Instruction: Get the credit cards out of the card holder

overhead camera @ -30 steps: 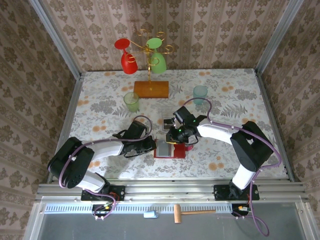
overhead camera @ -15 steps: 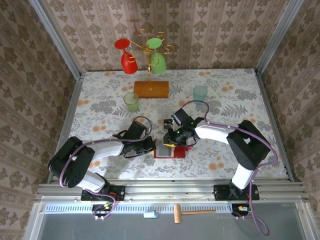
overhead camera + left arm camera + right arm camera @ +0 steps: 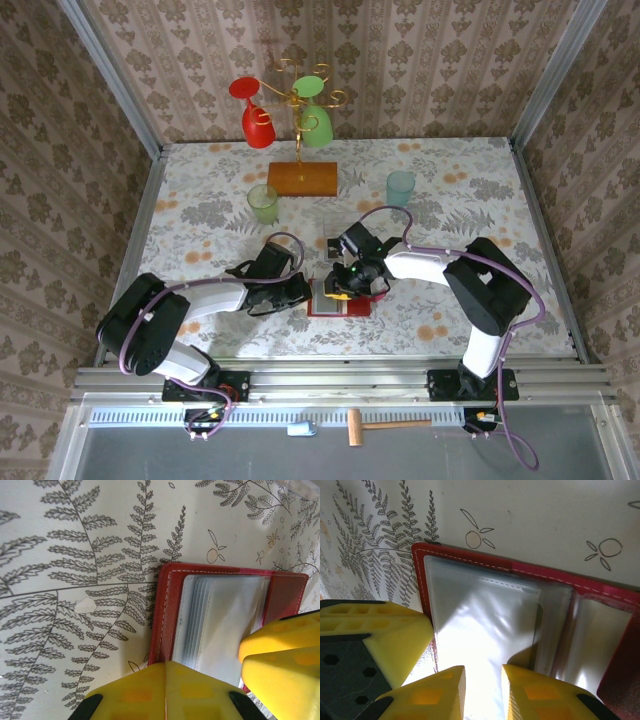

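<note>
Top view: card holder lies open on the floral surface, between the two grippers. The left gripper is at its left edge, in the same spot as a second ago. The right gripper has crept toward the near edge since then, so it now sits further over the holder's right half. Its elbow has swung left. The green cup, teal cup and glass rack at the back are unmoved.

Left wrist: the holder shows a red stitched border with a fan of greyish clear sleeves inside. The left gripper has its yellow fingers pressed together with no gap, and the tip is on the holder's near red edge. The right gripper's finger comes in from the right, over the sleeves.

Right wrist: the holder is seen from the other side, with the top sleeve glossy and glaring. The right gripper has its jaws a narrow slot apart (the sleeve shines through the slot), low over that sleeve. I can't tell if the tips touch it. The left gripper is the yellow block at the holder's left edge. There is a dark line at the sleeve's right edge, and I can't tell what the sleeves carry.
</note>
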Available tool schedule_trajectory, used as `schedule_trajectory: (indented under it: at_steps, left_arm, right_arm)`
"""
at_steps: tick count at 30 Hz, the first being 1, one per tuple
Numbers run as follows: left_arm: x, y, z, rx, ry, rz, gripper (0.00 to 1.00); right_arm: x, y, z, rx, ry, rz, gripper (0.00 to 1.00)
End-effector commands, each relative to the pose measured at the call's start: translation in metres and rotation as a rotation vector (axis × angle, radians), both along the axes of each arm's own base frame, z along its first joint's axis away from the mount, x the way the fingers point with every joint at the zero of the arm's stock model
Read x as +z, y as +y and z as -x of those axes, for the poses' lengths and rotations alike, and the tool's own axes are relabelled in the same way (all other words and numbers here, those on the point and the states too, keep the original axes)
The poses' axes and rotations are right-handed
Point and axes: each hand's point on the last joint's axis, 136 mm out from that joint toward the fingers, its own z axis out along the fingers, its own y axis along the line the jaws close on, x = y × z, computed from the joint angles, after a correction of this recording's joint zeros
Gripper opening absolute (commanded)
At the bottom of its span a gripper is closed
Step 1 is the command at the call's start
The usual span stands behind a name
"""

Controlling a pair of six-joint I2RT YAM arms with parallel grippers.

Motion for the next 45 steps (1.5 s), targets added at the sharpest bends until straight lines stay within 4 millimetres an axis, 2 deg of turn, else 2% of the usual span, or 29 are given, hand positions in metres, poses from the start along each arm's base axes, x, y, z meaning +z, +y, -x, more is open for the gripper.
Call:
schedule_trajectory:
  at_steps: [1,32,38,45]
  left_arm:
    - [-0.010,0.006,0.007,0.007,0.032,-0.031,0.08]
    - [-0.009,0.005,0.006,-0.003,0.038,-0.039,0.08]
    - [0.002,0.002,0.002,-0.006,0.019,-0.032,0.08]
    - [0.027,-0.006,-0.004,-0.014,-0.017,0.014,0.12]
  right_arm:
    - [-0.006,0.001,0.006,0.006,0.033,0.012,0.26]
    - [-0.003,-0.017,0.009,-0.013,-0.009,0.067,0.26]
    - [-0.002,-0.016,0.009,-0.014,-0.013,0.061,0.26]
    - [-0.002,-0.015,0.008,-0.016,-0.013,0.053,0.25]
